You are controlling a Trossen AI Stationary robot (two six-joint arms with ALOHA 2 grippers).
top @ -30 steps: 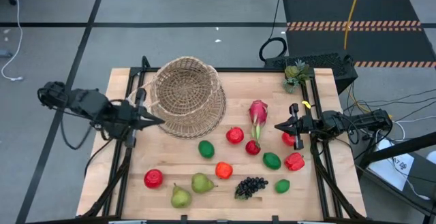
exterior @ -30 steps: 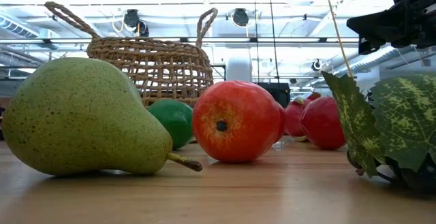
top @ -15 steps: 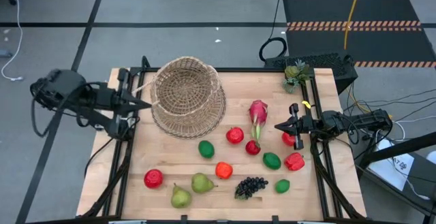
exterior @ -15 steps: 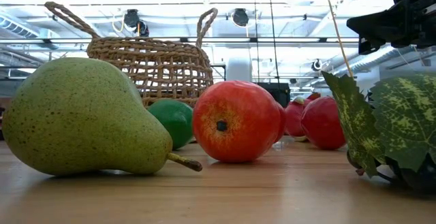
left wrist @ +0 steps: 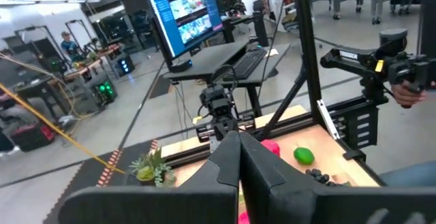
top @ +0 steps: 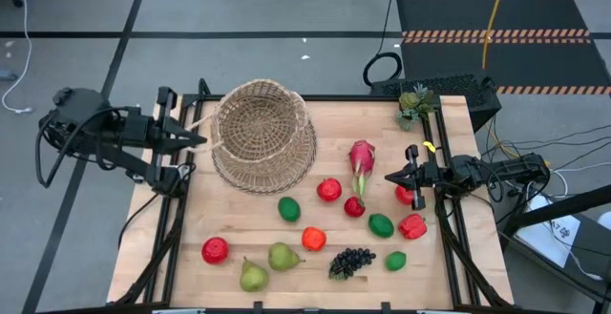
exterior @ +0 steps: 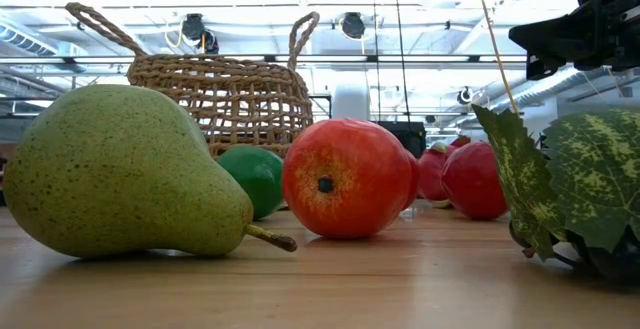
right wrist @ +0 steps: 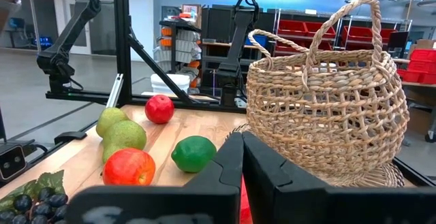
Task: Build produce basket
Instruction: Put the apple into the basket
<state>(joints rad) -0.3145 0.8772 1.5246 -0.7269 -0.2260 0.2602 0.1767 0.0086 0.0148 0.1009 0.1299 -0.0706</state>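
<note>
1. On the wooden bench (top: 239, 257) the basket (top: 263, 133) stands upright near the far left part, and no fruit is visible inside it
2. Left hand (top: 198, 140) is clenched and grasps nothing; it hangs at the left edge of the bench, with its tip just beside the thin loop handle of the basket
3. Right hand (top: 390, 177) is also clenched and holds nothing; it is at the right side of the bench, pointing toward the pink dragon fruit (top: 361, 158), near it but apart
4. All the produce lies on the bench outside the basket: a red apple (top: 329, 190) and a green lime (top: 288, 209) in front of the basket, a second lime (top: 381, 224) and a red pepper (top: 412, 226) near the right hand
5. Along the near edge lie a red fruit (top: 215, 250), two pears (top: 268, 266), an orange-red tomato (top: 313, 239), a dark grape bunch (top: 351, 261) and a small lime (top: 395, 261)
6. At the far right corner stands a small potted plant (top: 414, 102)
</note>
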